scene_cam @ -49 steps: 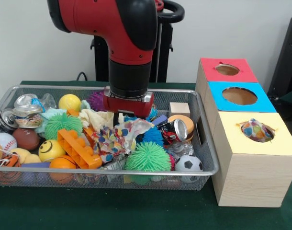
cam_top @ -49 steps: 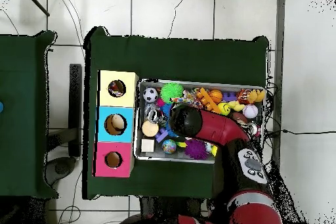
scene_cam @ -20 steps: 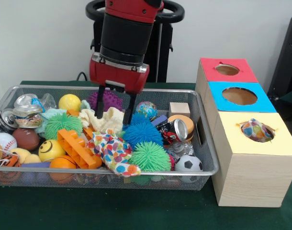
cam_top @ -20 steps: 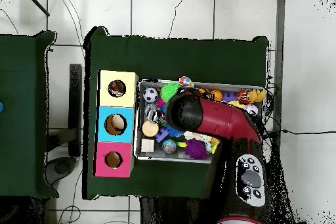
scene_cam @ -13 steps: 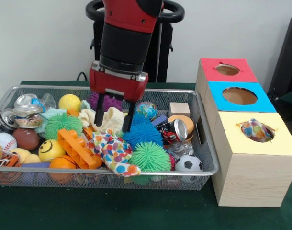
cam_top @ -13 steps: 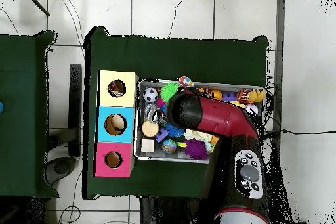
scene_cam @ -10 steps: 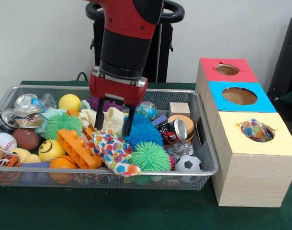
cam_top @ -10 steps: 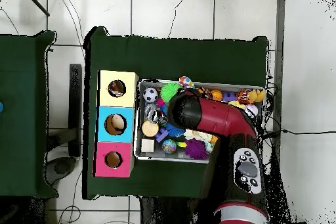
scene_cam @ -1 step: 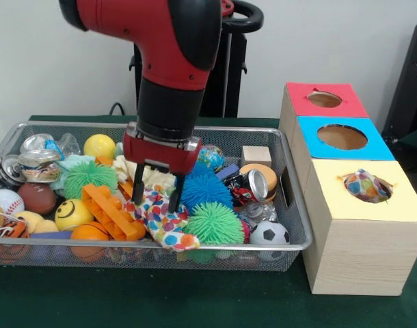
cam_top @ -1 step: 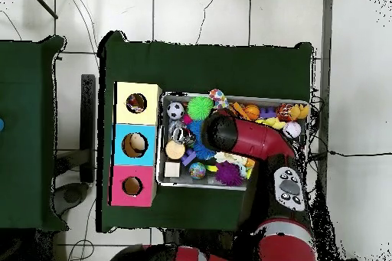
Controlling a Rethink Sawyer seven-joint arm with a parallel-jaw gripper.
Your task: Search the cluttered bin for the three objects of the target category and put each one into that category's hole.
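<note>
My gripper (scene_cam @ -1 step: pixel 156 196) is open, low in the wire bin (scene_cam @ -1 step: pixel 195 244). Its fingers (scene_cam @ -1 step: pixel 138 193) stand on either side of the top of a multicoloured patterned cloth (scene_cam @ -1 step: pixel 169 224). Just behind the fingers lies a cream cloth (scene_cam @ -1 step: pixel 154 179). Right of the bin stands a wooden box with a red top (scene_cam @ -1 step: pixel 297 99), a blue top (scene_cam @ -1 step: pixel 311 137) and a yellow top (scene_cam @ -1 step: pixel 345 205). A patterned cloth bundle (scene_cam @ -1 step: pixel 366 186) sits in the yellow hole. In the overhead view the arm (cam_top @ -1 step: pixel 241 137) hides the gripper and the middle of the bin (cam_top @ -1 step: pixel 203 185).
Around the gripper lie a green spiky ball (scene_cam @ -1 step: pixel 212 223), a blue spiky ball (scene_cam @ -1 step: pixel 207 189), an orange toy block (scene_cam @ -1 step: pixel 111 210), a crushed can (scene_cam @ -1 step: pixel 253 184), a small football (scene_cam @ -1 step: pixel 268 234) and a smiley ball (scene_cam @ -1 step: pixel 73 213). A wooden cube (scene_cam @ -1 step: pixel 256 155) rests at the back right.
The gripper has moved toward the bin's front, from above the cream cloth to astride the patterned cloth. It stays open.
</note>
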